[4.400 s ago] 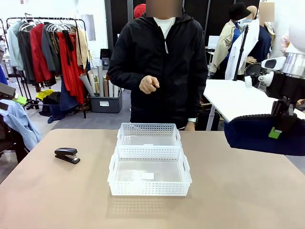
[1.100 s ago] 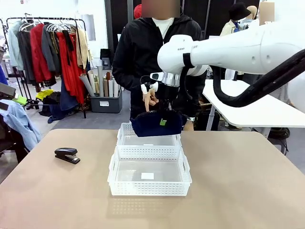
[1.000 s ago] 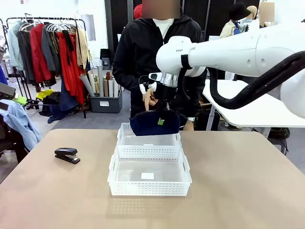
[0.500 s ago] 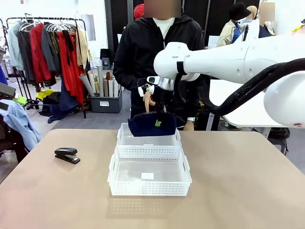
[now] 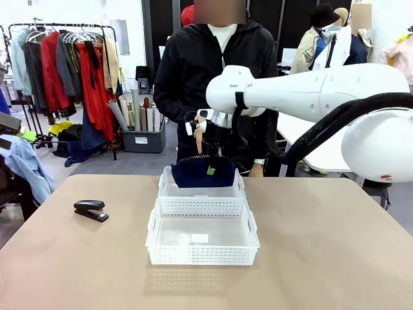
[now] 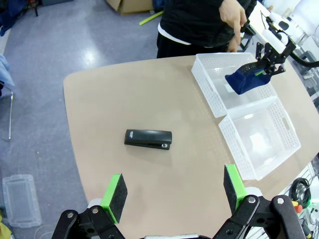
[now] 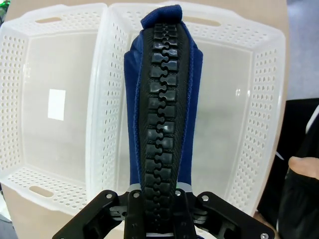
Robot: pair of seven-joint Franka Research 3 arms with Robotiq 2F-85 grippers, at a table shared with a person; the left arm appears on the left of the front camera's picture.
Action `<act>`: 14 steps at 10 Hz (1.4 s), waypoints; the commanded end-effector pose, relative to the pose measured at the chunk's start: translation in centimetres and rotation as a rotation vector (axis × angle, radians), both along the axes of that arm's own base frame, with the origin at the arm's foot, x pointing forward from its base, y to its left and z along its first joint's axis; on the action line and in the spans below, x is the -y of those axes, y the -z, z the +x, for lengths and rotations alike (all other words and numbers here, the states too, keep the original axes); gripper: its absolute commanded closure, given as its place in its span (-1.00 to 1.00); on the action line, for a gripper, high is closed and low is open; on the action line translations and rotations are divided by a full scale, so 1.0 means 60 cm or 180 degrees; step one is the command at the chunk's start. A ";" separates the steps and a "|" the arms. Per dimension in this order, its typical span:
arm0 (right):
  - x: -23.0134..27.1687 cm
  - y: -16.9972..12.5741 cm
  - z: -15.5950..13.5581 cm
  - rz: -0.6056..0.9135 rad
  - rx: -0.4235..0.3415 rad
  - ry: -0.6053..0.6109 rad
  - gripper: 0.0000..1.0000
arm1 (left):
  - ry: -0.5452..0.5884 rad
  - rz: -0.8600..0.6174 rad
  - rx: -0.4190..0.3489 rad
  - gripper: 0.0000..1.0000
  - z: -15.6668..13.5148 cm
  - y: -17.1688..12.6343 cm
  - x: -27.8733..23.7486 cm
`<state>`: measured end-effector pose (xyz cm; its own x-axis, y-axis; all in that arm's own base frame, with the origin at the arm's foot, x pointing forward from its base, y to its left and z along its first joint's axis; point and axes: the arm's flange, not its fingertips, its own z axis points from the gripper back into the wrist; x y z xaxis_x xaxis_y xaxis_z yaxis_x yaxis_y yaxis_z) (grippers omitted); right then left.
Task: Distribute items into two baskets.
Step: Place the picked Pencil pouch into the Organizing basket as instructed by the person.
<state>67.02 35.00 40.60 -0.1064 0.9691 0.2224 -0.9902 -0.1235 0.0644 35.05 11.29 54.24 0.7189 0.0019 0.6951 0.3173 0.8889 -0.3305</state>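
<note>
While the right gripper is squeezed tight on the blue pouch, it holds the pouch low over the far basket, the one closer to the person. The bottom of the pouch looks about level with the basket's rim. I cannot tell if it touches the bottom of the basket. From the right wrist, the pouch's black zip faces the camera. The pouch hangs lengthwise from the gripper, parallel to the side where the two baskets meet.

The near basket sits right against the far one, in the middle of the table. It has a small white label on its floor.

The black stapler lies flat on the table, well apart from the baskets, on the robot's left side.

The left gripper is up above the table, near the stapler. Its green pads are spread wide and hold nothing.

The person's hand is raised just behind the right gripper.
</note>
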 end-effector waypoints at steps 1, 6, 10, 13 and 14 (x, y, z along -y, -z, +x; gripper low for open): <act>-0.006 -0.011 0.021 -0.0034 -0.0071 0.0114 1.00 | 0.0023 -0.0021 0.0010 -1.00 0.000 0.001 -0.001; 0.006 0.015 0.004 -0.0030 -0.0057 0.0030 1.00 | 0.0023 -0.0021 0.0010 -1.00 0.000 0.001 -0.001; 0.019 0.031 -0.005 0.0007 -0.0034 -0.0030 1.00 | 0.0023 -0.0021 0.0010 -1.00 0.000 0.001 -0.001; 0.016 0.065 0.007 0.0219 0.0089 -0.0023 1.00 | 0.0023 -0.0021 0.0010 -1.00 0.000 0.001 -0.001; 0.019 0.070 0.007 0.0255 0.0134 -0.0035 1.00 | 0.0023 -0.0021 0.0010 -1.00 0.000 0.001 -0.001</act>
<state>68.20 34.45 36.41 -0.0897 0.9651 0.2462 -0.9940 -0.1025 0.0396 35.05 11.29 54.24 0.7189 0.0019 0.6952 0.3173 0.8889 -0.3305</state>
